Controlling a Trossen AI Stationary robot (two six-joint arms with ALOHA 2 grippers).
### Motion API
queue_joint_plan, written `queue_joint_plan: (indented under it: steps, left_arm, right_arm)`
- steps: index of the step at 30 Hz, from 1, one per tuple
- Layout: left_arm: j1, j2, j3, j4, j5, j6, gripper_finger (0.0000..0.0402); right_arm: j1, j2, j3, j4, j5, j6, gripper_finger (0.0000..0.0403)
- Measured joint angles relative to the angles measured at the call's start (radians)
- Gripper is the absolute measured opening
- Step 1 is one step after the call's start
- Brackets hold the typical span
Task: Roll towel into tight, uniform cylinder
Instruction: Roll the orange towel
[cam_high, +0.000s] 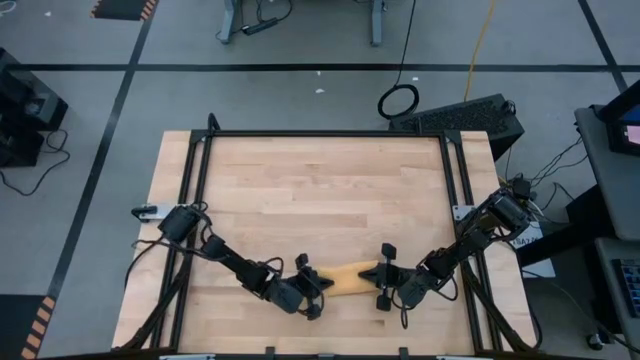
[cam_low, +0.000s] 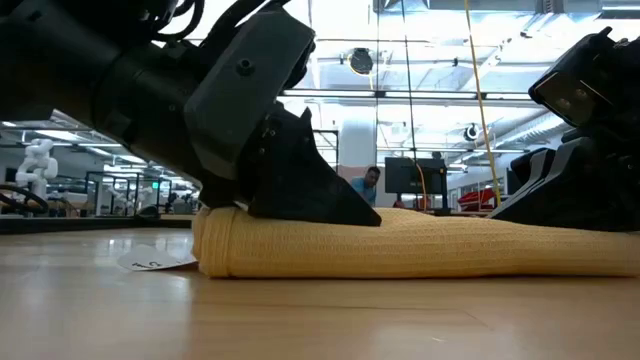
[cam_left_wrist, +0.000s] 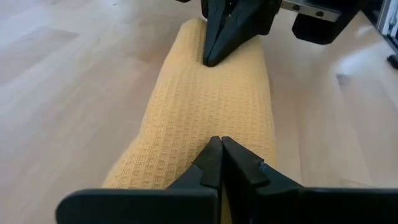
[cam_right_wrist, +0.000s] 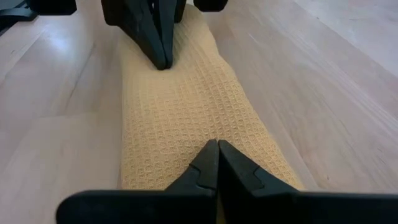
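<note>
Towel (cam_high: 348, 277) lies rolled as a mustard-yellow cylinder near the front edge of the table (cam_high: 320, 190), long axis running left to right between the two arms. Waffle weave shows on its upper surface in both wrist views. From table height the roll looks fairly even in thickness, left end rounded and blunt; small white label (cam_low: 158, 262) rests flat on the wood just beside that end.

Left gripper (cam_high: 311, 283) sits at the roll's left end, fingers (cam_left_wrist: 214, 163) pressed together, tips resting on top of the cloth. Whether any fabric is pinched between them is hard to tell.

Right gripper (cam_high: 385, 277) sits at the opposite end, fingers (cam_right_wrist: 216, 160) also together, tips on the weave.

Beyond the table a person (cam_low: 368, 184) shows far off in the room
</note>
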Motion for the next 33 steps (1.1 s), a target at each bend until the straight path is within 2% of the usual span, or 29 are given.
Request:
queue_joint_plan:
  steps: [7,13,17,23,28,33]
  left_arm:
    - [-0.011,0.025,0.002,0.028,-0.011,-0.007,0.0014]
    - [-0.011,0.027,0.000,0.043,-0.004,0.038,0.0014]
    - [-0.011,0.028,0.000,0.055,0.001,0.077,0.0015]
    - [-0.005,0.029,-0.001,0.085,0.008,0.117,0.0015]
    - [0.004,0.017,-0.002,0.107,0.020,0.139,0.0015]
    - [0.006,-0.050,-0.002,0.103,0.020,0.197,0.0015]
  right_arm:
    - [0.000,-0.016,-0.002,0.026,-0.002,-0.046,0.0000]
    - [0.000,-0.128,0.000,0.124,-0.005,-0.150,0.0000]
    - [-0.001,-0.142,0.000,0.232,-0.008,-0.243,0.0000]
    - [-0.052,-0.062,0.004,0.351,-0.106,-0.226,0.0000]
    - [-0.075,0.025,0.038,0.350,-0.129,-0.201,0.0000]
    - [-0.077,0.116,0.064,0.351,-0.133,-0.155,0.0000]
